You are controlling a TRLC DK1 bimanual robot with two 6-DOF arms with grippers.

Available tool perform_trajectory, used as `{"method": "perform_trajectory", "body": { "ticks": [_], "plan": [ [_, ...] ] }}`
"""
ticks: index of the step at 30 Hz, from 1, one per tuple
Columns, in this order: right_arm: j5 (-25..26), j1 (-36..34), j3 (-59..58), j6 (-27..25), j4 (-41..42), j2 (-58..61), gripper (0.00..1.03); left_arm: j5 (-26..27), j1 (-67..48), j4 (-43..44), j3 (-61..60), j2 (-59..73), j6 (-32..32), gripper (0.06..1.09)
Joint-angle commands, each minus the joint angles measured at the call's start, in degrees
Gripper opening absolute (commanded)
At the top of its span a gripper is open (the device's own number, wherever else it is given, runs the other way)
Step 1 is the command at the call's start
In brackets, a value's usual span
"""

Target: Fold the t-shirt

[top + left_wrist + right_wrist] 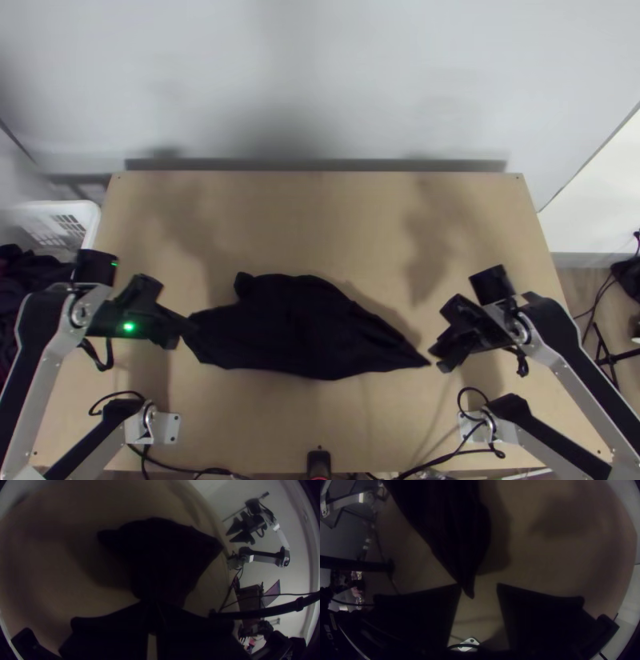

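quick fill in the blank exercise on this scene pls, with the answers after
The ____ claw is closed on the bunched t-shirt.
The ____ claw has its fingers apart, with a tip of the t-shirt lying toward the gap.
The plastic basket beside the wooden table is ____ in colour.

Missing words: left; right; white.

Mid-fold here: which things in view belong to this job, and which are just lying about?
For the job:
Shirt, bunched
Left claw, shut on one end of it
Right claw, open at the other end

Lying about:
White basket, far left
Dark cloth next to it
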Motion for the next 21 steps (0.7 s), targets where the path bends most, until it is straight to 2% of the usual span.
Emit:
{"method": "perform_trajectory", "body": {
  "ticks": [1, 3, 6, 8, 15, 21],
  "plan": [
    [1.12, 1.59, -1.19, -1.37, -2.3, 2.2, 0.8, 0.18, -8.74, -2.4, -1.06, 1.91, 0.87, 0.1],
    [1.82, -1.4, 0.21, -2.52, -2.3, 2.82, 0.87, 0.27, -8.83, -2.75, -0.53, 1.47, 1.31, 0.1],
    [1.47, -7.9, 4.87, -2.08, -0.27, 5.45, 0.88, 0.27, -8.83, -4.42, -0.53, 1.38, 2.9, 0.1],
    [1.38, -7.81, 7.77, -1.2, 1.83, 8.18, 0.88, 0.27, -9.36, -5.21, -0.27, 0.86, 3.42, 0.1],
    [4.37, 5.02, 16.12, 0.3, 9.74, 25.49, 0.88, 0.27, -10.15, -7.5, 3.16, -0.11, 3.95, 0.1],
    [5.43, 15.83, 27.99, 1.09, 10.45, 38.5, 0.87, 0.79, -12.44, -7.41, 4.92, 0.24, 3.34, 0.1]
  ]
}}
